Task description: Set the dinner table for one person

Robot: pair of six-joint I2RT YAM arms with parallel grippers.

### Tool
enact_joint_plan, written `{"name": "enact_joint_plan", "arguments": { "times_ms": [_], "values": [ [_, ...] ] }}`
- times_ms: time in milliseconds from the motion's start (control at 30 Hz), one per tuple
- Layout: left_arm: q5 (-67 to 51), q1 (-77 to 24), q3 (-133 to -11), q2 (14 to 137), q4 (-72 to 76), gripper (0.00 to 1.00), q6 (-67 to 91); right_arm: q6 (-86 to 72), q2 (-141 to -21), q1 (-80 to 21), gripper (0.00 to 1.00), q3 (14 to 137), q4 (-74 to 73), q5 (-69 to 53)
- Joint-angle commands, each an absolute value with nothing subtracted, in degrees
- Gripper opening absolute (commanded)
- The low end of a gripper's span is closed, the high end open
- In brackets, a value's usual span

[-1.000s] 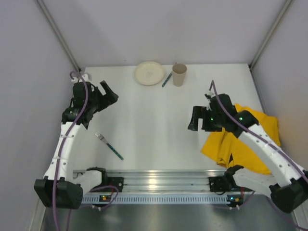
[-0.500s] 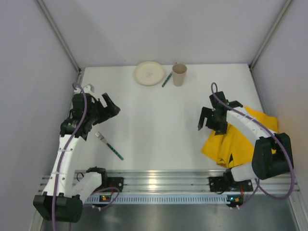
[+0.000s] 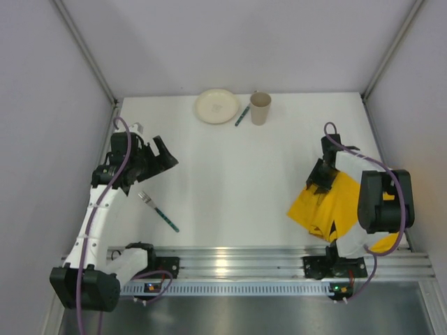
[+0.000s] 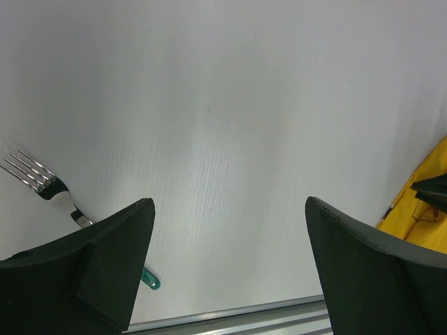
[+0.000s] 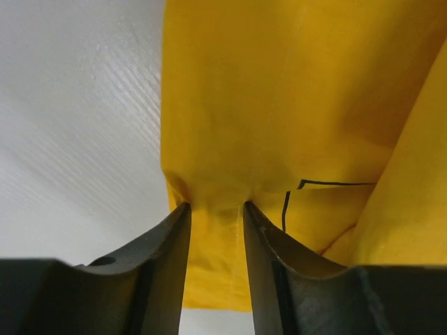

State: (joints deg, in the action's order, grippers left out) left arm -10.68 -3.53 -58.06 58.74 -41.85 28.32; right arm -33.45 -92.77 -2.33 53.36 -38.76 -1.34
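The white dinner table point(image 3: 230, 174) carries a steel fork with a teal handle point(image 3: 157, 211) at the near left; its tines point(image 4: 35, 178) show in the left wrist view. My left gripper point(image 3: 162, 150) hovers open just behind the fork, with nothing between its fingers point(image 4: 230, 202). A crumpled yellow cloth point(image 3: 335, 209) lies at the near right. My right gripper point(image 3: 323, 180) is down on the cloth's left edge. In the right wrist view it point(image 5: 216, 204) is still closing on a bunched fold of the yellow cloth point(image 5: 279, 91).
A cream plate point(image 3: 216, 106), a tan cup point(image 3: 260, 108) and a teal-handled utensil point(image 3: 242, 116) between them sit at the far edge. Grey walls enclose the table on three sides. The metal base rail point(image 3: 230, 262) runs along the near edge.
My right arm has swung right and down onto the yellow cloth, and its jaws are closing on the cloth's edge. My left gripper has drifted slightly toward the fork, still open.
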Motion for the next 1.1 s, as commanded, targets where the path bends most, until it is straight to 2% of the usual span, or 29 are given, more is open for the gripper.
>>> {"name": "enact_joint_plan", "arguments": {
  "times_ms": [0,67,100,133,300,533,633,700,733,767,800,833,967,1067],
  "values": [
    [-10.7,-3.8,-61.3,58.6,-42.7,0.94,27.6,-35.2,-98.9,-2.2,0.32,50.3,-29.8,-5.3],
    [-10.2,-3.8,-61.2,58.4,-43.2,0.93,27.3,-34.9,-99.8,-2.4,0.19,49.9,-29.3,-5.5],
    [-9.9,-3.8,-61.0,58.4,-43.3,0.94,27.3,-34.6,-99.6,-2.5,0.06,49.7,-29.0,-5.5],
    [-9.8,-3.8,-60.8,58.2,-43.5,0.94,27.3,-34.5,-99.6,-2.6,0.0,49.7,-28.9,-6.0],
    [-9.6,-3.8,-59.4,57.3,-43.4,0.94,27.9,-34.1,-99.0,-8.5,0.0,53.8,-31.2,-7.3],
    [-8.1,-3.8,-60.6,58.4,-42.4,0.94,29.5,-41.6,-100.9,-34.7,0.0,69.3,-35.5,-10.0],
    [-7.7,-3.8,-61.8,58.8,-42.3,0.93,30.1,-44.1,-105.8,-42.9,0.0,77.7,-34.7,-13.5],
    [-8.2,-3.9,-62.8,58.9,-42.6,0.94,30.0,-44.5,-108.3,-44.9,0.02,82.4,-31.9,-17.4],
    [-8.4,-3.9,-63.0,58.8,-42.9,0.94,29.9,-44.1,-108.6,-45.6,0.09,83.5,-30.8,-19.0],
    [-8.9,-4.0,-63.3,58.7,-43.2,0.94,29.5,-43.9,-108.6,-45.6,0.24,84.5,-29.9,-20.4],
    [-9.7,-4.0,-63.2,58.6,-43.2,0.95,29.3,-43.7,-108.5,-45.6,0.89,86.2,-29.7,-21.5],
    [-11.7,-4.2,-63.0,58.7,-43.2,0.95,29.0,-42.4,-107.6,-45.4,1.0,87.2,-30.6,-22.6],
    [-11.4,-8.6,-59.5,59.9,-43.3,0.96,29.0,-38.0,-102.8,-44.4,1.0,89.6,-37.3,-19.7],
    [-8.6,-13.1,-55.4,59.8,-41.6,0.96,30.8,-36.6,-95.1,-42.3,1.0,82.0,-39.3,-16.1]
  ]
}}
